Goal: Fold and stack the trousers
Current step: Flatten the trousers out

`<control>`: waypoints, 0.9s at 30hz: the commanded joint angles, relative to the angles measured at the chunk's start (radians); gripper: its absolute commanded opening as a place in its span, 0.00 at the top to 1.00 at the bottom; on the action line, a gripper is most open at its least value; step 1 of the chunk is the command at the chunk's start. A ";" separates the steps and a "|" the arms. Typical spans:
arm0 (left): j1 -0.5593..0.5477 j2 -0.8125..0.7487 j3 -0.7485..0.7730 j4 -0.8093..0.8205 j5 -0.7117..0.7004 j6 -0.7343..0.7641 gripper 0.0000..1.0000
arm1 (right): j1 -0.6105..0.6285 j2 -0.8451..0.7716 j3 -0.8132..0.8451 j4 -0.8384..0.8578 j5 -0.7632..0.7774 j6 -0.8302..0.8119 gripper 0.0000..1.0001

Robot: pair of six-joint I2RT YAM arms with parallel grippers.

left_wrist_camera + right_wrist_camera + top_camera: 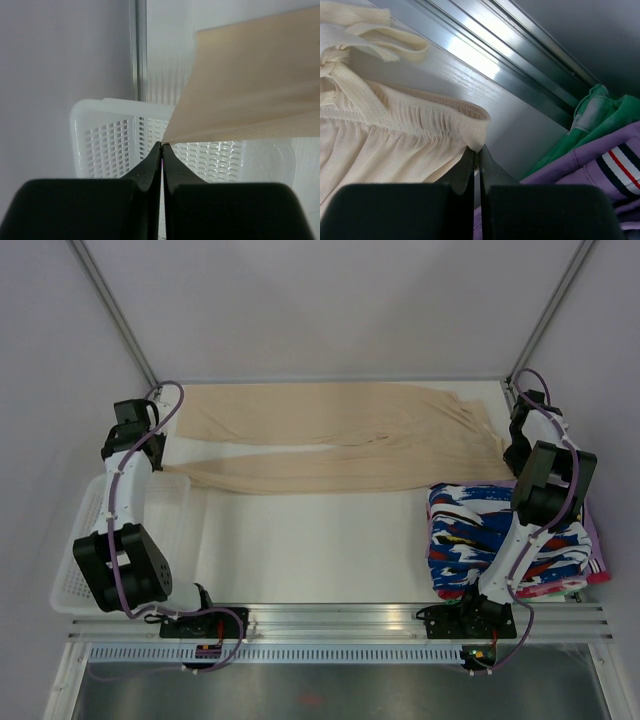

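My left tool (162,145) is pinched together on a leg end of the trousers (340,440), near the far left corner of the counter (320,550). The white mesh basket (115,135) shows just behind its tips, beside the counter's left edge. My right tool (476,150) is clamped on the gathered waistband at the far right corner. The trousers lie spread along the far edge, with the waist to the right and both legs running left. A stack of patterned garments (470,540) sits at the right edge.

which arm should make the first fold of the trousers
Probably left: the left gripper pinches a leg end of the trousers and could carry it to the waistband held by the right gripper.
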 commanded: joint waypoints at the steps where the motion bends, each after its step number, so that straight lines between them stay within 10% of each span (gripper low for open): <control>1: -0.001 0.001 -0.020 0.038 -0.048 0.038 0.98 | -0.011 0.015 0.033 0.017 0.014 0.008 1.00; 13: 0.001 -0.023 -0.015 0.110 -0.243 -0.031 0.97 | -0.025 0.011 -0.006 0.026 0.027 0.017 1.00; 18: 0.001 -0.206 -0.068 0.295 -0.157 -0.058 0.70 | -0.025 0.014 0.007 0.032 0.016 0.018 1.00; 22: 0.002 -0.241 0.007 0.320 -0.077 -0.097 0.21 | -0.025 0.015 0.008 0.040 0.011 0.018 1.00; 27: 0.001 -0.067 0.171 0.276 -0.031 -0.242 0.11 | -0.025 0.026 0.008 0.052 -0.006 0.021 1.00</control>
